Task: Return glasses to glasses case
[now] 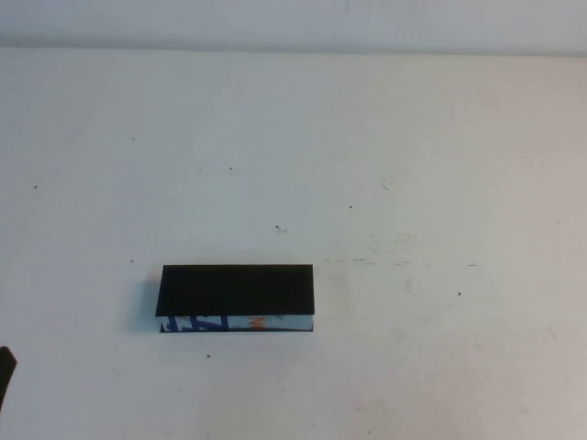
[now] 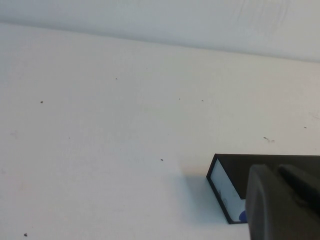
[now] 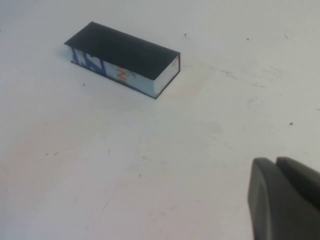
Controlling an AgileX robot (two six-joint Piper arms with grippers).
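The glasses case is a black box lying shut on the white table, its blue, white and orange patterned edge facing me. No glasses show in any view. My left gripper is shut and empty, near the case's left end; a dark bit of it shows at the lower left edge of the high view. My right gripper is shut and empty, above bare table well to the right of the case. It is out of the high view.
The white table bears only small dark specks and faint scuffs. A pale wall runs along the table's far edge.
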